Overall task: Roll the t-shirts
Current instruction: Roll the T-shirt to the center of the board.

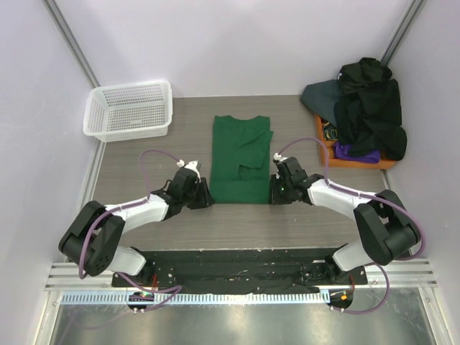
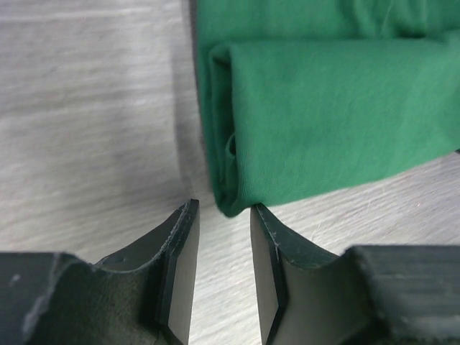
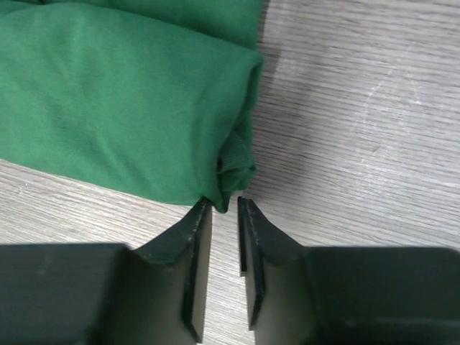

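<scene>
Grey table (image 1: 187,115): green t-shirt (image 1: 241,154) folded narrow, near end rolled; L gripper (image 2: 221,215), R gripper (image 3: 224,205) jaws apart.

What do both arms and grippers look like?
Both the left arm and right arm have bulky black joints, white links and a looping purple cable. The left gripper and right gripper are black, with two wedge-tipped fingers and paler inner faces.

The green shirt (image 1: 241,158) lies in the middle of the counter (image 1: 287,223), folded into a long strip that runs near to far. Its near end is turned over into a thick, soft roll (image 2: 323,122). A black shirt (image 1: 370,108), a slate shirt (image 1: 320,97) and a purple shirt (image 1: 357,153) lie heaped at the far right.
</scene>
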Action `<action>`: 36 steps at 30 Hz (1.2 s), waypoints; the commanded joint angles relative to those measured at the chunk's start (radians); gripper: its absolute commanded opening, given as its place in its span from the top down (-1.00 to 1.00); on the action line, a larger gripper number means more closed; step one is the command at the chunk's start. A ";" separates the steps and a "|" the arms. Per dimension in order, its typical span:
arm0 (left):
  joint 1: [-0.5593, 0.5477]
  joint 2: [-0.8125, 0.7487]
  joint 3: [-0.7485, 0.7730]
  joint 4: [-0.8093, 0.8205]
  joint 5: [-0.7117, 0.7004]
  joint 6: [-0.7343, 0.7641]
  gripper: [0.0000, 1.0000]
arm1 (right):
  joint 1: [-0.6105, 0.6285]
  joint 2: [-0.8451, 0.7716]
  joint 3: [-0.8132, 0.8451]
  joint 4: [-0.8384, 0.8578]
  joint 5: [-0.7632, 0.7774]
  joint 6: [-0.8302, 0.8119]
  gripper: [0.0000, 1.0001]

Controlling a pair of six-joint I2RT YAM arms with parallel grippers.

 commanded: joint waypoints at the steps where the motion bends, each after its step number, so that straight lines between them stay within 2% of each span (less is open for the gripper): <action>1: -0.010 0.039 0.043 0.063 0.005 0.009 0.28 | 0.007 0.008 0.041 0.043 -0.015 -0.015 0.51; 4: -0.011 0.051 0.049 0.065 0.005 0.012 0.48 | 0.007 0.008 0.044 0.042 -0.029 -0.017 0.76; 5: -0.011 0.053 0.051 0.065 0.007 0.014 0.67 | 0.007 0.008 0.044 0.043 -0.031 -0.015 0.84; 7: -0.011 0.051 0.051 0.062 0.008 0.015 0.86 | 0.007 0.003 0.050 0.033 -0.032 -0.009 0.98; 8: -0.011 0.048 0.051 0.056 0.011 0.015 1.00 | 0.007 0.000 0.053 0.026 -0.035 -0.008 0.98; 14: -0.011 -0.028 0.018 0.013 0.010 0.005 1.00 | 0.007 -0.059 0.033 -0.003 -0.101 0.014 0.98; 25: -0.059 -0.195 -0.103 -0.058 0.094 -0.073 1.00 | 0.045 -0.254 -0.117 -0.052 -0.210 0.106 0.98; 30: -0.062 -0.249 -0.078 -0.141 0.117 -0.074 1.00 | 0.045 -0.307 -0.123 -0.101 -0.203 0.117 0.98; 36: -0.059 -0.242 0.032 -0.271 0.114 -0.051 1.00 | 0.042 -0.271 -0.065 -0.121 -0.203 0.118 0.98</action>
